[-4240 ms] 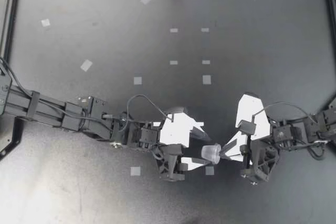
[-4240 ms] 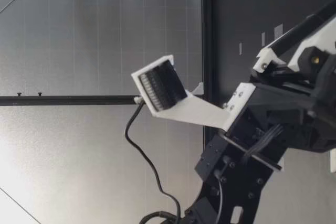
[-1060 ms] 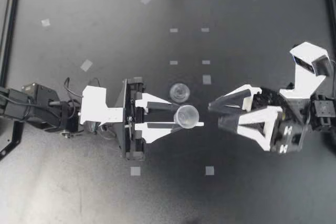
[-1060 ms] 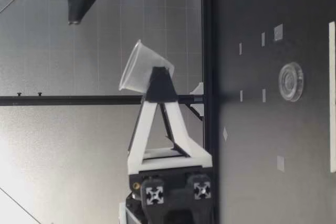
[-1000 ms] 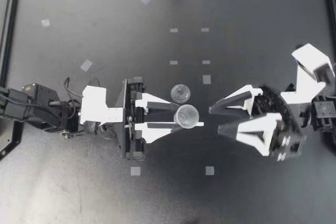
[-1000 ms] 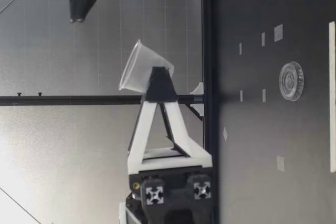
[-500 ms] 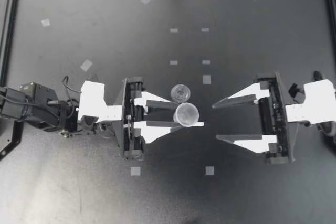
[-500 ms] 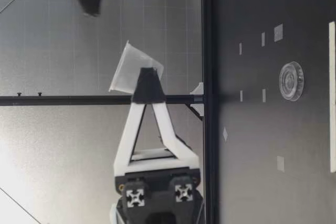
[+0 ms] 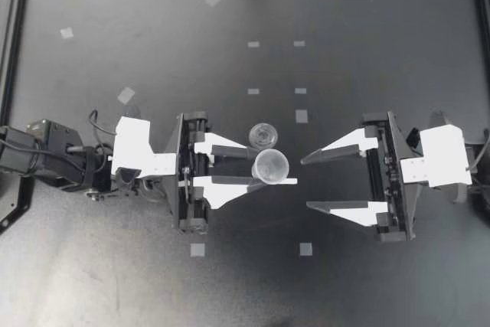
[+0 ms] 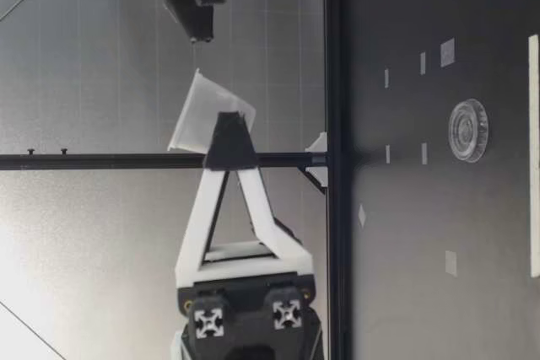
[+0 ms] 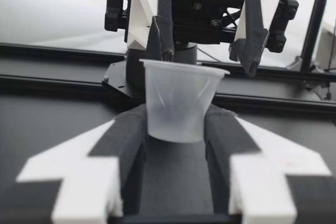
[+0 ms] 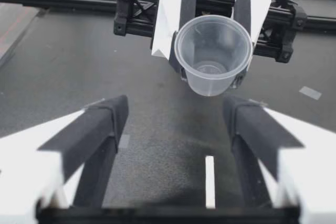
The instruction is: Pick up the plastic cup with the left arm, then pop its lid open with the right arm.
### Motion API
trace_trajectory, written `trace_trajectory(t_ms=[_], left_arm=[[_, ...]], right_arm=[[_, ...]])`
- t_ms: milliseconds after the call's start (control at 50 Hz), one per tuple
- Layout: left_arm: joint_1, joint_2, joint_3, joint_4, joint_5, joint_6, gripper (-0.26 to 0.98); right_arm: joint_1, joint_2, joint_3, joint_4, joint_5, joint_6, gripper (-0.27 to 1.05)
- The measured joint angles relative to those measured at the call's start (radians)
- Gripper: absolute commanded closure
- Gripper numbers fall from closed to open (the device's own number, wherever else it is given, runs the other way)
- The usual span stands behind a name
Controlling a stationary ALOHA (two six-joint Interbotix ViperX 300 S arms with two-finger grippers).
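The left gripper (image 9: 268,168) comes in from its side with its fingers closed in on a small clear cup (image 9: 270,166), one finger pressed to each side of it, and the cup hangs well above the black tabletop (image 9: 367,281), near the middle. Looking along the left wrist, the cup (image 11: 181,100) sits wedged between the dark pads, with its base showing between them. From table height the cup (image 10: 211,115) is plainly tilted, its mouth leaning up and over toward the other arm. The left gripper (image 10: 228,145) pinches only its narrow lower part. Facing it across a gap, the right gripper (image 9: 306,184) has its fingers spread wide with nothing between them, and that arm runs off the edge of the view. From its own wrist camera the right gripper (image 12: 175,107) looks straight into the cup (image 12: 212,53), which is ahead of its fingers and not between them. At table height only the two dark finger tips (image 10: 198,6) of the right gripper show, and the rest is cut off. A clear round disc (image 9: 263,135) lies on the tabletop just beside the cup as seen from above. It shows again flat on the surface (image 10: 467,131), though whether it is a lid or a shallow cup is hard to make out. White tape marks (image 9: 302,116) dot the surface.
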Motion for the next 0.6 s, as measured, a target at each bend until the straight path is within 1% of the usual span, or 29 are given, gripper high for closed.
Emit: trace_trajectory(t_ms=[600], left_arm=[[0.0, 0.0, 0.0, -0.002, 0.0, 0.0, 0.55]], right_arm=[[0.0, 0.005, 0.0, 0.0, 0.0, 0.021, 0.06]])
